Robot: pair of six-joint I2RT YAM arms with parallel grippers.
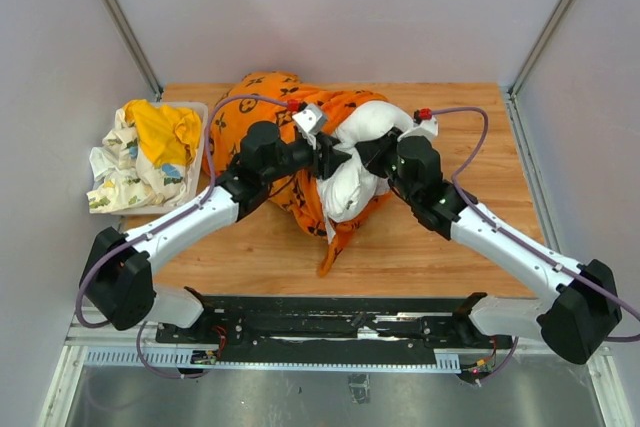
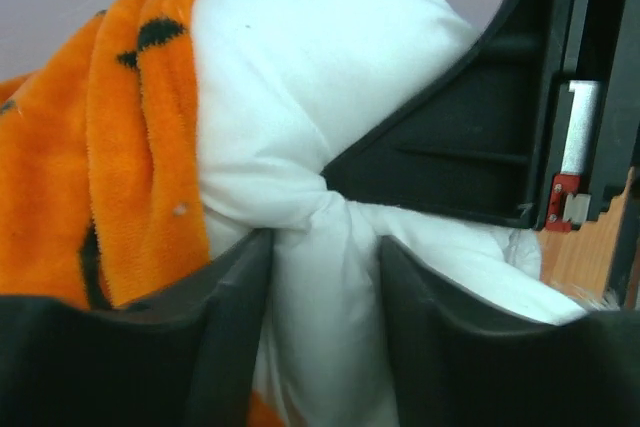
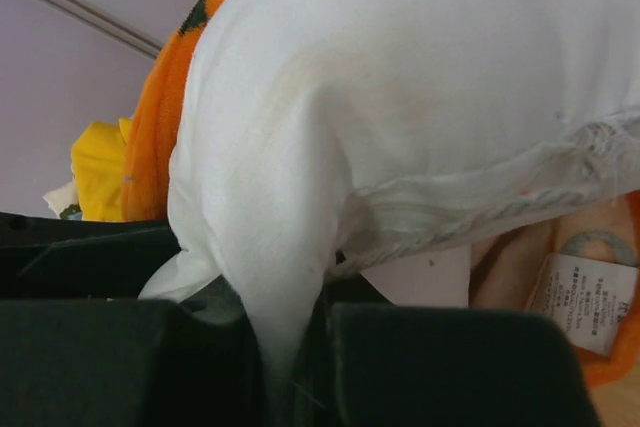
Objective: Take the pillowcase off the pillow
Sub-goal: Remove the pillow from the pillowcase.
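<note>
- White sewn-in label (image 3: 585, 302) just right of the right gripper (image 3: 288, 312); print too small to read.
- Right gripper clamped tight and left gripper (image 2: 325, 242) opening, each on a bunched fold of the plump white pillow (image 1: 350, 192), which sits between them.
- Orange black-motif fleece pillowcase (image 2: 60, 177) lies left of the left gripper, edges cut off.

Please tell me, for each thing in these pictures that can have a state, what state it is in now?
pillowcase: crumpled, partly off, still around part of the pillow.
pillow: partly bare, bunched, pinched by the right claw.
left claw: half open, opening around the pillow.
right claw: shut on the pillow.
yellow cloth: crumpled, lying on the floral cloth.
floral cloth: crumpled, partly under the yellow cloth.
</note>
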